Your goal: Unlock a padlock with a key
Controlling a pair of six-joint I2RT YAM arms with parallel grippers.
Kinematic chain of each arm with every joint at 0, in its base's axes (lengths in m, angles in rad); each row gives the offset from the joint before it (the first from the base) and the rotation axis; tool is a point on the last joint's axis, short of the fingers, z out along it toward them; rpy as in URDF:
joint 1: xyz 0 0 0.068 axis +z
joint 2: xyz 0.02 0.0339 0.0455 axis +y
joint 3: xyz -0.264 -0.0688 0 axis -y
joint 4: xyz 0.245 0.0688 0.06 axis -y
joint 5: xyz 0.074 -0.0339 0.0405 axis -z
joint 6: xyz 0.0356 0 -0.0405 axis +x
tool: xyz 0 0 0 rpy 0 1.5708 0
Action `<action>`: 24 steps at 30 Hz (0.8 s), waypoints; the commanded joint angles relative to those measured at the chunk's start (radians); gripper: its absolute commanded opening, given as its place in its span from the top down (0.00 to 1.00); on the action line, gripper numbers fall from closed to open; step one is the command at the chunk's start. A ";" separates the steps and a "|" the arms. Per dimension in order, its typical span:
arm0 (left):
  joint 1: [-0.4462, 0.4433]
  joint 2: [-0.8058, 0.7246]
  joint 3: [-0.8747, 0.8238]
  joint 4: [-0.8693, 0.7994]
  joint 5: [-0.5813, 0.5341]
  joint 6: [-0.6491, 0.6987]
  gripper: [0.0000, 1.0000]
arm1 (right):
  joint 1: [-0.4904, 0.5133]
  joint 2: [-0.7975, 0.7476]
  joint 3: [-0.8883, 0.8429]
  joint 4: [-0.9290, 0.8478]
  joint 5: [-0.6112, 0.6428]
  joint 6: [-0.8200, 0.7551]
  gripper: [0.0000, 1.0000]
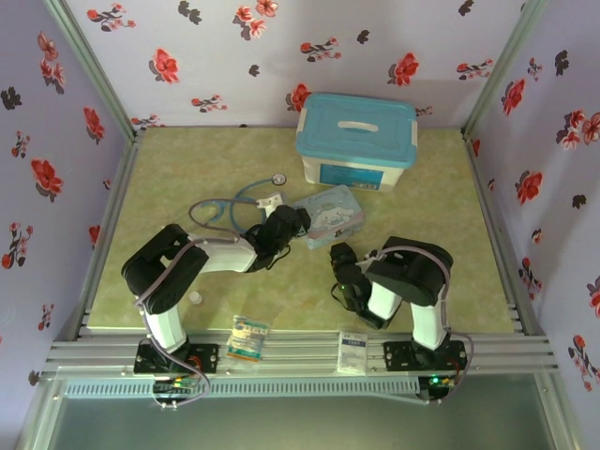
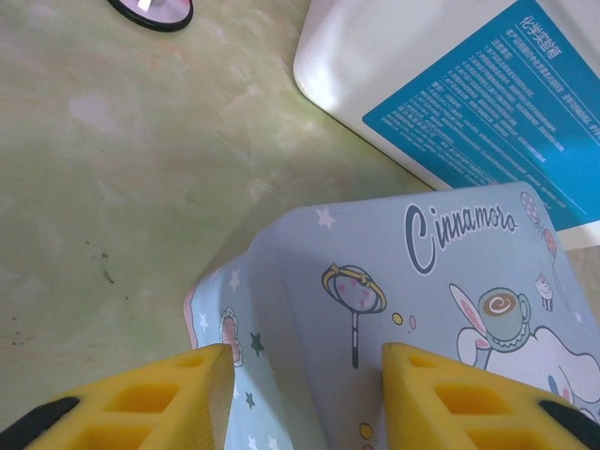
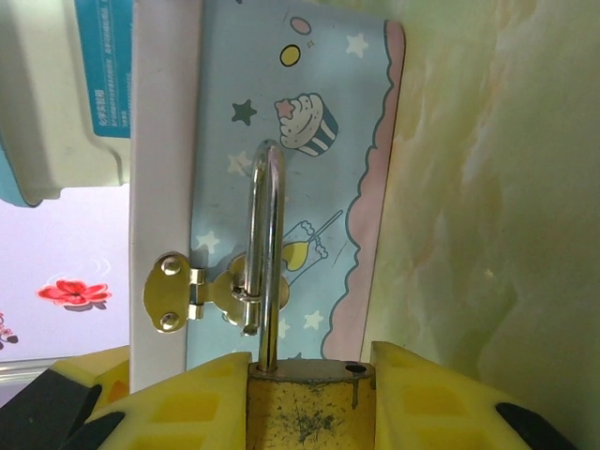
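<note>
My right gripper (image 3: 309, 375) is shut on the brass padlock (image 3: 309, 412), its yellow fingers pressed to both sides of the body. The silver shackle (image 3: 266, 244) passes through the gold hasp (image 3: 220, 295) on the cartoon tin (image 3: 309, 112). One shackle leg sits in the body; the other hole (image 3: 354, 370) is empty. The key is out of view. My left gripper (image 2: 307, 361) is open, fingers apart over a corner of the tin (image 2: 422, 281); whether they touch it is unclear. From above, both grippers meet the tin (image 1: 328, 214), left (image 1: 281, 225) and right (image 1: 339, 255).
A white box with a blue lid (image 1: 356, 141) stands behind the tin. A stethoscope (image 1: 234, 202) lies to the tin's left, its head (image 2: 150, 11) near my left gripper. A pale disc (image 1: 195, 297) and two packets (image 1: 247, 337) (image 1: 353, 352) lie near the front rail.
</note>
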 commanded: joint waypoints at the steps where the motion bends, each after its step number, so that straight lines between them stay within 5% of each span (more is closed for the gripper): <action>1: 0.044 0.069 -0.072 -0.227 -0.044 0.009 0.56 | -0.094 -0.013 -0.024 -0.267 0.014 -0.075 0.89; 15: 0.064 0.060 -0.085 -0.196 -0.037 0.028 0.57 | -0.139 0.040 0.029 -0.075 0.030 -0.093 0.90; 24: 0.062 0.047 -0.019 -0.250 -0.050 0.051 0.56 | -0.073 0.086 0.163 -0.047 0.259 -0.144 0.91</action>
